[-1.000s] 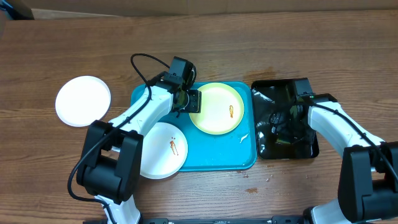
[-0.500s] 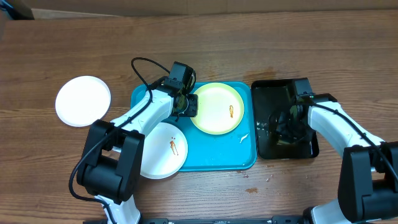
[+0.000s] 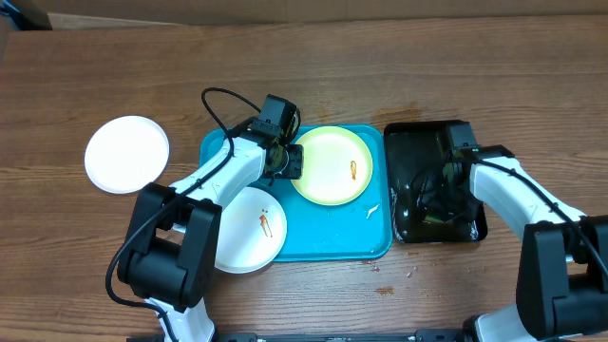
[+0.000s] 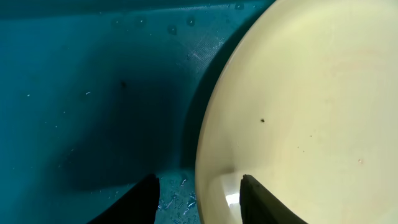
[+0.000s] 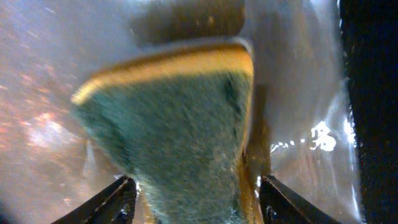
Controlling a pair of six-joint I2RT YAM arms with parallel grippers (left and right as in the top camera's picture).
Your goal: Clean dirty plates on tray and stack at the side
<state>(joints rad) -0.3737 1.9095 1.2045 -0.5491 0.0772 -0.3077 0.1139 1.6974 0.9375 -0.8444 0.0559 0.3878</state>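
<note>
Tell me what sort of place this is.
Probably a robotics test bench set up for dishwashing: two robot arms at a wooden table, a cyan tray holding smeared plates, and a wet black tray with a sponge.

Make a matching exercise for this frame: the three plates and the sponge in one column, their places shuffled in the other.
Things
1. pale yellow-green plate
2. white plate with an orange smear
3. plain white plate
4. sponge

Places
A. on the bare table, left of the blue tray
B. at the black tray
C. wholly on the blue tray, upper right part
D. overhanging the blue tray's lower-left corner

Pairs: 1-C, 2-D, 3-A, 4-B
</note>
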